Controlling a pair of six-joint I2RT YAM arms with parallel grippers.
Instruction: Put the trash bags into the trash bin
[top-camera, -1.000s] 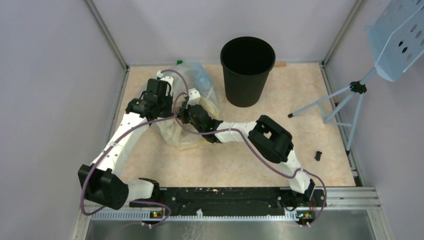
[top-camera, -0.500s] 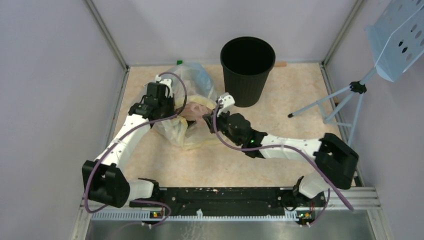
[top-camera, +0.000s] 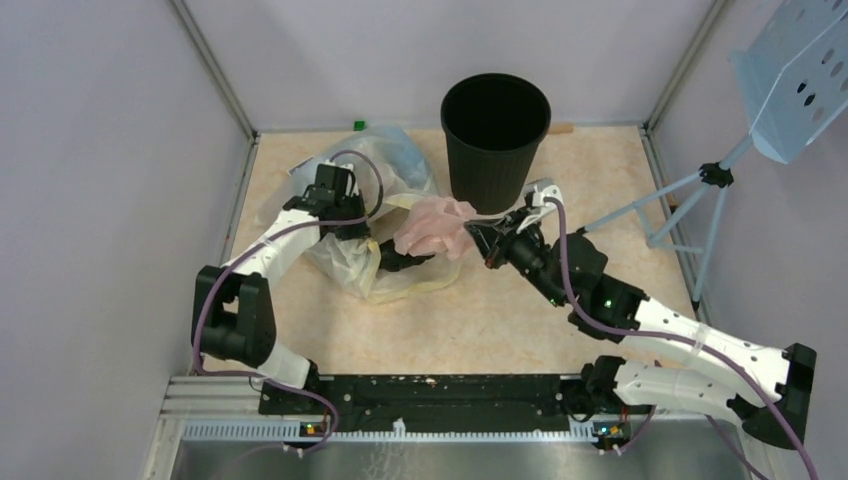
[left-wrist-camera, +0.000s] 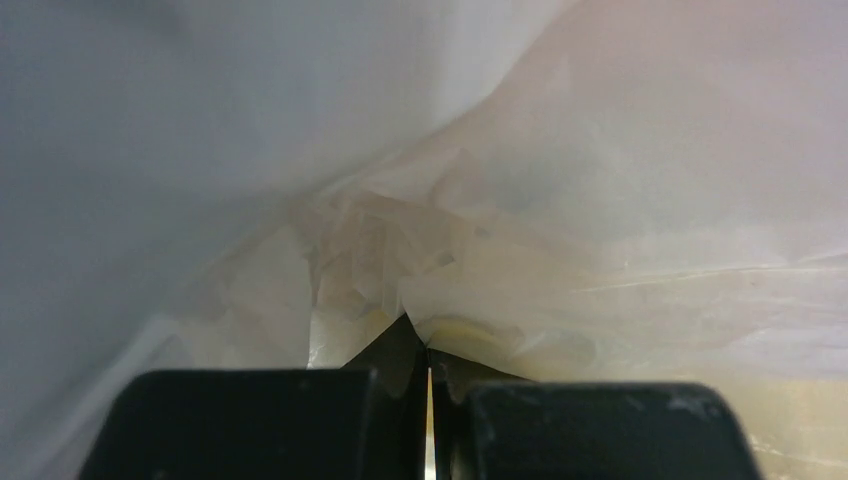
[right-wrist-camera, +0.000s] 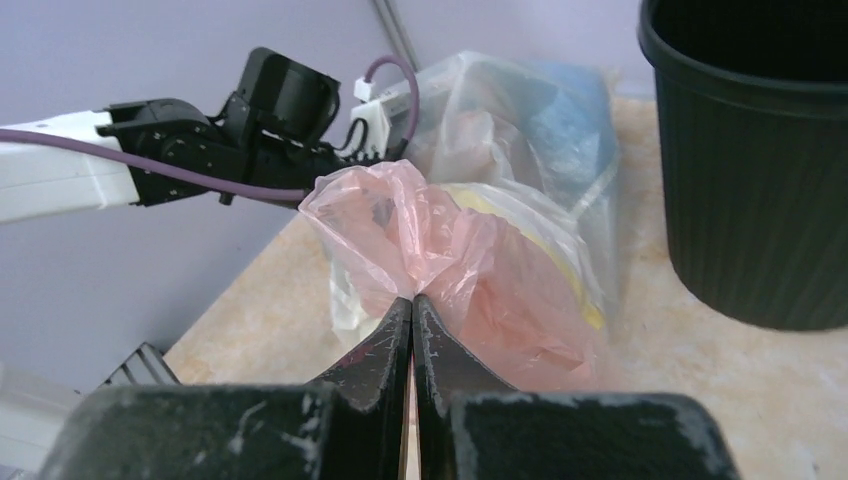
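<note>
The round black ribbed trash bin (top-camera: 495, 140) stands at the back middle and also shows in the right wrist view (right-wrist-camera: 760, 180). My right gripper (top-camera: 480, 236) is shut on a crumpled pale pink trash bag (top-camera: 432, 226), holding it just left of and below the bin. In the right wrist view the gripper (right-wrist-camera: 412, 300) pinches the pink film (right-wrist-camera: 470, 265). My left gripper (top-camera: 367, 233) is in a heap of clear and yellowish bags (top-camera: 380, 175). In the left wrist view it (left-wrist-camera: 428, 350) is shut on a fold of that pale film (left-wrist-camera: 480, 290).
A tripod (top-camera: 690, 195) carrying a pale blue perforated plate (top-camera: 800, 75) stands at the right. A small black part (top-camera: 636, 311) lies on the floor near it. Walls close the cell on the left, back and right. The left arm (right-wrist-camera: 190, 140) shows behind the pink bag.
My right gripper has drawn back to the right out of the bag heap, pulling the pink bag with it toward the bin. My left gripper has reached further into the heap.
</note>
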